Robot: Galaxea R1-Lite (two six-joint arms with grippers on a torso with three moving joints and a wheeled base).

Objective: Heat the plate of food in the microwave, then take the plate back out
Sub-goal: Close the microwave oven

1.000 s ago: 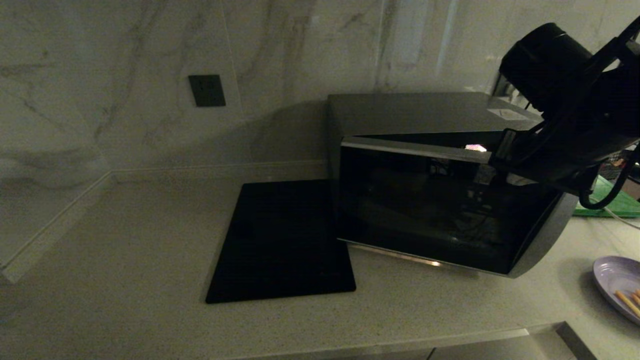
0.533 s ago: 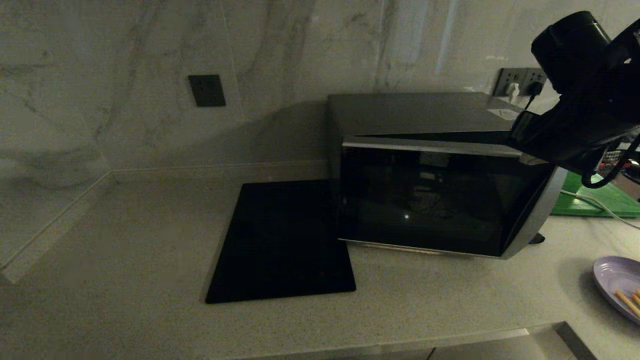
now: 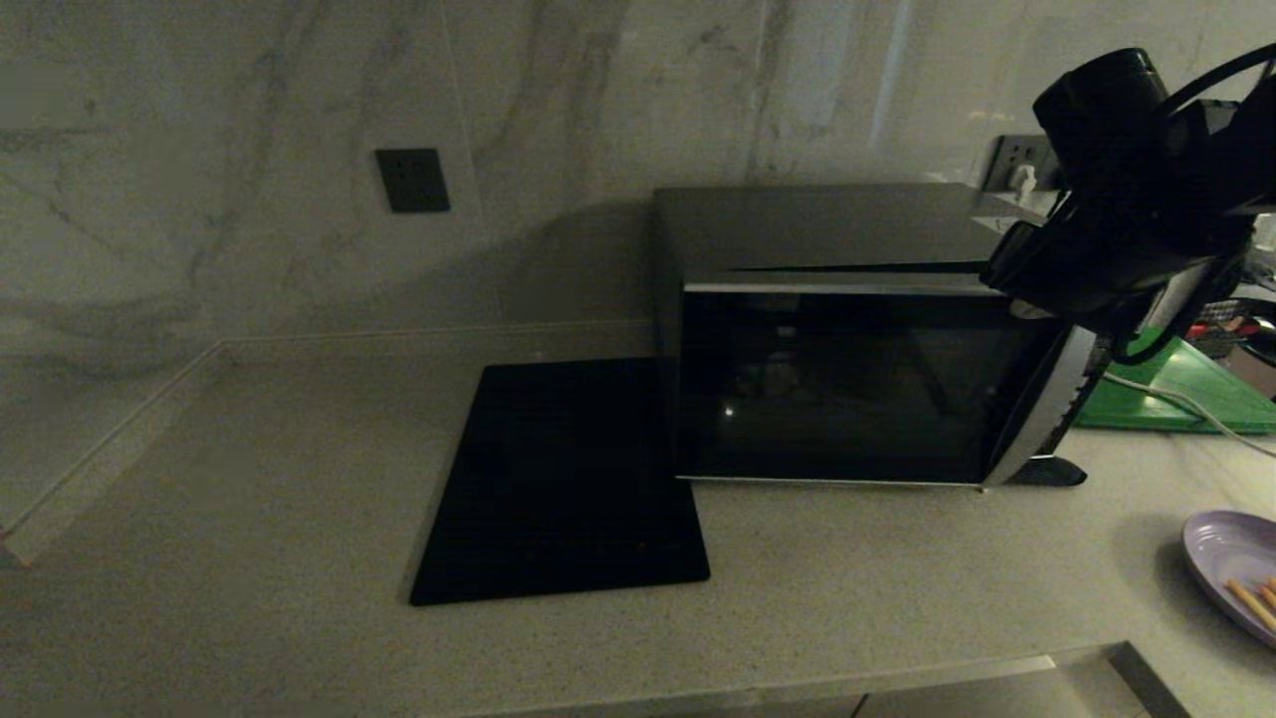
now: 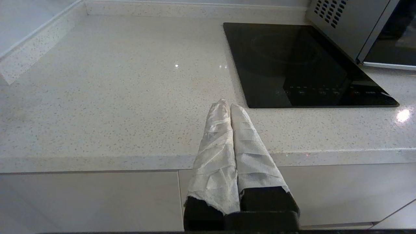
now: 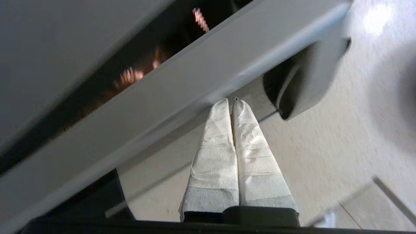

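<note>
Dark glass of the microwave (image 3: 847, 384) door is pressed from its upper right edge by the right gripper (image 5: 231, 101), fingers pressed together and empty. The plate of food (image 3: 1234, 573) sits well below and right of it, outside. A glancing push could leave the door unlatched. The left gripper (image 4: 226, 105), parked over the counter edge, is likewise closed.

Right gripper (image 5: 231, 101) raised, fingers together; left gripper (image 4: 226, 104) parked low, fingers together
</note>
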